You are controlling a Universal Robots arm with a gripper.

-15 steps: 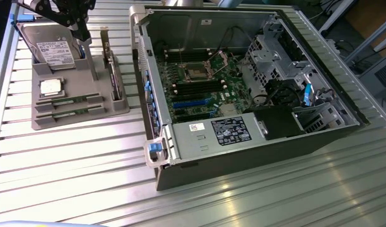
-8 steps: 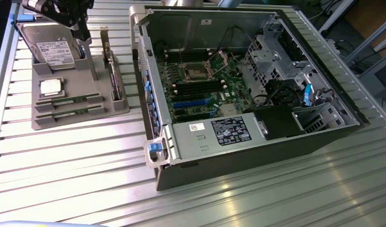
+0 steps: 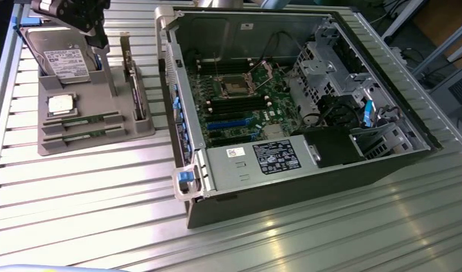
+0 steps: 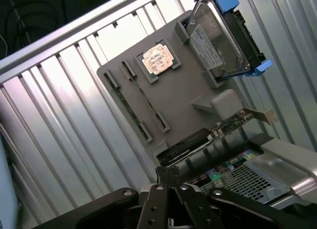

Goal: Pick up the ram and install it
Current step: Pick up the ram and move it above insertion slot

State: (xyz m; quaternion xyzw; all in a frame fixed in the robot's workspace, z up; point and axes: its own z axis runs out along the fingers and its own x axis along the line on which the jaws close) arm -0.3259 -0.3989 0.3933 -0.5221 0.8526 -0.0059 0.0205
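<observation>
- Ribbed aluminium table [image 3: 80, 187]; a grey holder tray [image 3: 102, 141] sits at the exterior view's left, with an open PC case [image 3: 291, 187] just beside it.
- First ram stick [image 3: 81, 120] and second ram stick [image 3: 84, 134] lie side by side in slots at the near end of the tray, next to the CPU [image 3: 61, 103]. Neither is lifted.
- Gripper [image 3: 91, 34] hangs over the far end of the tray, above the hard drive [image 3: 65, 62] and well apart from both sticks, with the CPU between.
- Wrist view: gripper [image 4: 168, 173] fingers pressed together, nothing between them; first ram stick [image 4: 145, 96] and second ram stick [image 4: 128, 106] lie out ahead on the tray.
- Both sticks show edge-on as thin green strips; their chips and labels cannot be made out.
- Gripper body covers the top of the hard drive, and the arm is cut off by the frame edge. The expansion card [image 3: 133, 85] also stands edge-on.
- Hard drive carries a white label, print unreadable. Power supply [image 3: 269, 158] has a black label and a small white sticker with a red mark; no text is legible.
</observation>
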